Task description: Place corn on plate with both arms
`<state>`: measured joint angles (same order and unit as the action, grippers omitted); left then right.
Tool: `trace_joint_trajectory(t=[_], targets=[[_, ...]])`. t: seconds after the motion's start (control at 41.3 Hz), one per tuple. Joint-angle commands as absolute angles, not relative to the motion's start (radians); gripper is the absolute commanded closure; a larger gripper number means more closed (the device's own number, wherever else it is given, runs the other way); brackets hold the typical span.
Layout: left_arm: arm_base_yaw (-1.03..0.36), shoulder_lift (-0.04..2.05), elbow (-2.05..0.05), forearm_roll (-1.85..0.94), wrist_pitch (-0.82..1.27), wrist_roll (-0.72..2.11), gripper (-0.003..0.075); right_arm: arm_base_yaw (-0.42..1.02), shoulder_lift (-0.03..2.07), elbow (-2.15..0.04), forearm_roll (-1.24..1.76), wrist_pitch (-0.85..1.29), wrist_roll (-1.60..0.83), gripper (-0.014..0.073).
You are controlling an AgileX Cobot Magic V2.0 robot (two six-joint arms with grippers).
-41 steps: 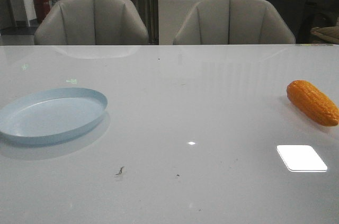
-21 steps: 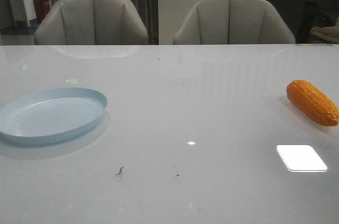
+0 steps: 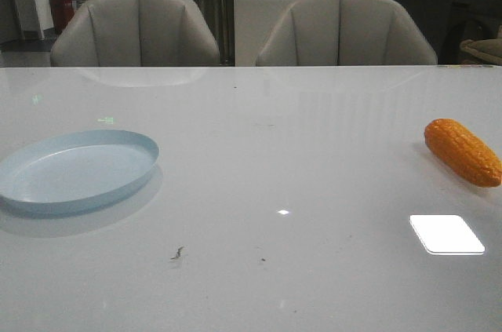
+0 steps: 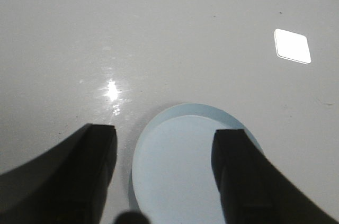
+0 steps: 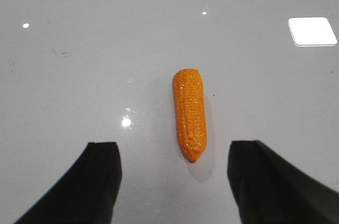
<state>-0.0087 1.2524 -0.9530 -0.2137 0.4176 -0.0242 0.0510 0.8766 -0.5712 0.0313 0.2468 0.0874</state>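
Neither plate nor corn shifted across the last second: task not yet begun.

Plate (image 3: pixel 77 169) lay bare far to the left of the corn, on the white counter (image 3: pixel 298 159), with left gripper (image 4: pixel 164 173) over it, jaws partly open and empty. Corn (image 3: pixel 463 151) rested untouched on its side, well apart from the plate, exactly as a second earlier. Right gripper (image 5: pixel 175 181) hung above the cob, jaws spread to either side of it and pinching nothing. Judged from this: left arm on the move, right arm waiting, pickup and carry to the plate all to come.
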Motion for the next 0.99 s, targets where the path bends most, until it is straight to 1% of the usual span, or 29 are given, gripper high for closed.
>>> trace_joint_trajectory(t=[0.0, 0.218, 0.508, 0.726, 0.968], targets=[[0.036, 1.307, -1.050, -0.224, 0.375, -0.061, 0.0258, 0.048, 0.871, -0.599, 0.034, 0.173, 0.088, 0.0053], [0.107, 1.472, -1.150, -0.224, 0.373, -0.061, 0.0257, 0.048, 0.871, -0.599, 0.034, 0.173, 0.088, 0.0053], [0.109, 1.667, -1.181, -0.343, 0.384, -0.059, 0.0258, 0.048, 0.871, -0.599, 0.034, 0.173, 0.088, 0.0053], [0.078, 1.781, -1.181, -0.343, 0.452, 0.028, 0.0258, 0.048, 0.871, -0.599, 0.034, 0.173, 0.088, 0.0053], [0.012, 1.814, -1.181, -0.341, 0.446, 0.085, 0.0259, 0.048, 0.871, -0.599, 0.034, 0.173, 0.088, 0.0053]])
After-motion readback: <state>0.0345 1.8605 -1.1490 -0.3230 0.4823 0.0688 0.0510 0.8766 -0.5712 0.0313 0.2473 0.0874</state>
